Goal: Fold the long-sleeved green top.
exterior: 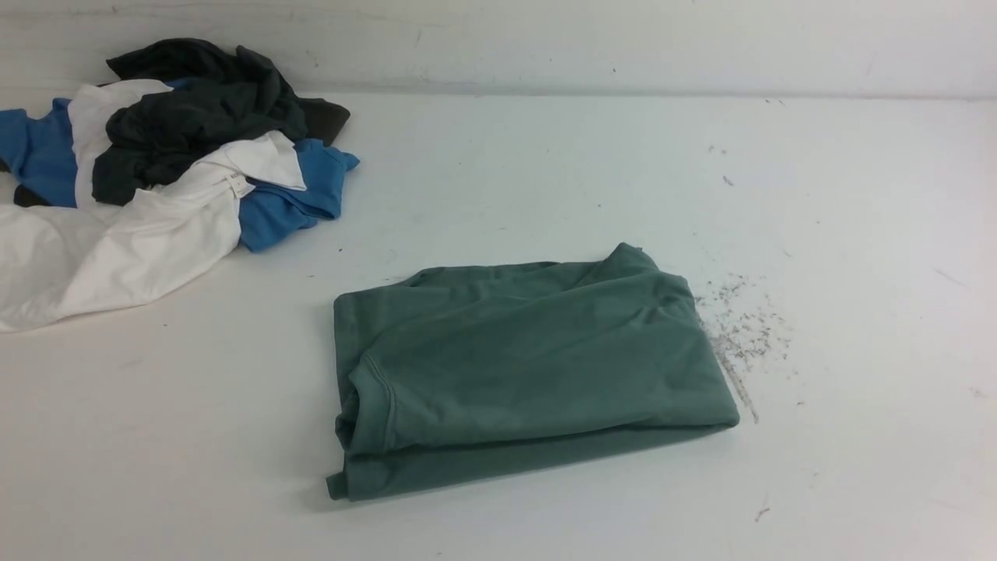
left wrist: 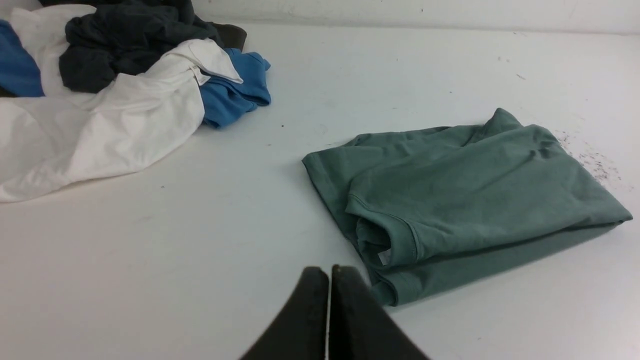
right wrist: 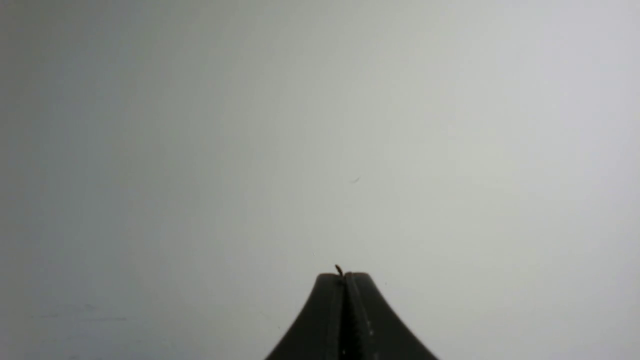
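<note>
Lying near the middle of the white table (exterior: 545, 156), a little toward the near side, the green long-sleeved top (exterior: 530, 366) is gathered into a compact, roughly rectangular bundle. Its ribbed crew neck (exterior: 374, 397) sits at the bundle's left end, and in the left wrist view a small white neck label (left wrist: 384, 257) shows inside the collar. No sleeves hang out; they appear tucked inside. Judging by this, the folding looks finished or nearly so.

At the far left of the table, well apart from the top, lies a loose heap: a white garment (exterior: 117, 241), a blue garment (exterior: 288, 210) and a dark grey-black garment (exterior: 195, 117) on top. Dark specks (exterior: 740, 327) dot the table just beside the top's right edge.

Neither arm shows in the front view. The left gripper (left wrist: 330, 272) has its jaws pressed together on nothing, held high above the table, well away from the top. The right gripper (right wrist: 344, 275) is likewise closed and empty, facing a bare wall.

The top looks soft, light and floppy, likely to sag or unfold if lifted by one point. The thicker folded edges or corners would give the surest hold, ideally both ends together.
</note>
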